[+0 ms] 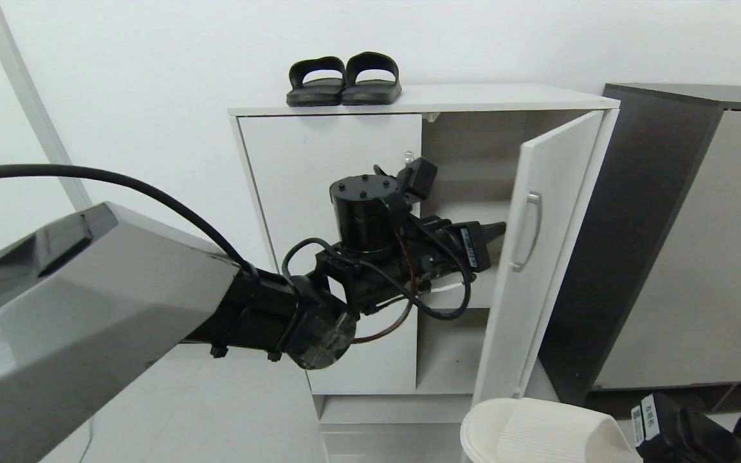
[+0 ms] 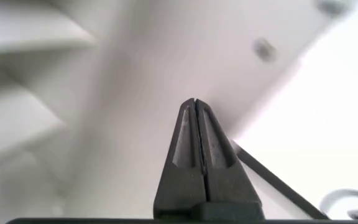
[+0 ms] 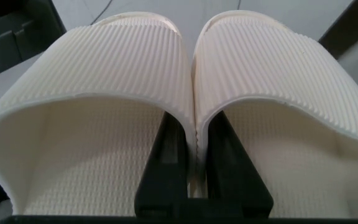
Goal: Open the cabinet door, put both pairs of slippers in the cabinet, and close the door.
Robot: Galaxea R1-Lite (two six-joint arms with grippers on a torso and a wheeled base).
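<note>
Fingers (image 3: 166,168) of your right gripper (image 3: 194,127) clamp the white slippers (image 3: 104,81), left gripper (image 2: 194,107) pressed shut and empty; push the door (image 1: 563,283) wider before bringing them in.

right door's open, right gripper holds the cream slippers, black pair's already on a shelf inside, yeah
No: the head view shows the black pair on top of the cabinet, not inside. The right door is open and the right gripper holds the cream slippers.

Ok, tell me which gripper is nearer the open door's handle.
Left. The left gripper is beside the handle; the right gripper, clamping the white slippers, sits below the door.
</note>
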